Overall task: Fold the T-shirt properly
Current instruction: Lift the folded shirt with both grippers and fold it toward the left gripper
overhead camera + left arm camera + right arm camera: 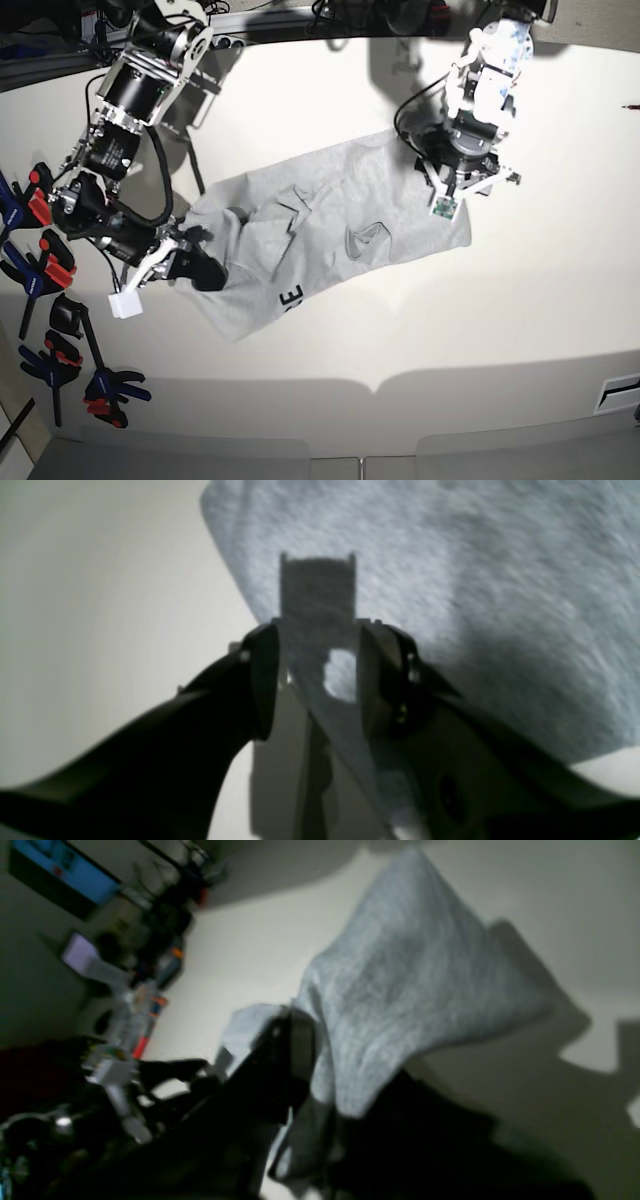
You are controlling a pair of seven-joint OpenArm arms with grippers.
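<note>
A: Quick one, nearest first. Your right gripper (295,1050) is clamping a bunched edge of the T-shirt (330,225) on the base view's left; in the right wrist view the grey cloth is draping over the dark fingers and hanging off them, so you are pinching fabric, not air

B: And the left gripper (317,675)?

A: Your left one is sitting with its jaws apart, a clear gap between the two dark fingers (260,680), right over the shirt's right edge in the base view, by the bare table (520,330). Whether cloth is between them I cannot tell, its own shadow is covering that spot

B: Where is the shirt lying?

A: It is lying crumpled across the middle of the table, between your two arms, one flap turned over and showing a bit of black lettering (290,296) near the lower edge

B: How is it going to handle?

A: I am judging it light, soft and floppy, no stiffness at all, so it is sagging wherever you are not supporting it. Not fragile, not very slippery, but a thin pinch may be slipping out. You are better off taking hems, corners or shoulder seams, both layers together

B: Containers?

A: None showing. Only spring clamps (40,270) are hanging along the left edge, and clutter is sitting beyond the far edge, too blurred to name
</note>
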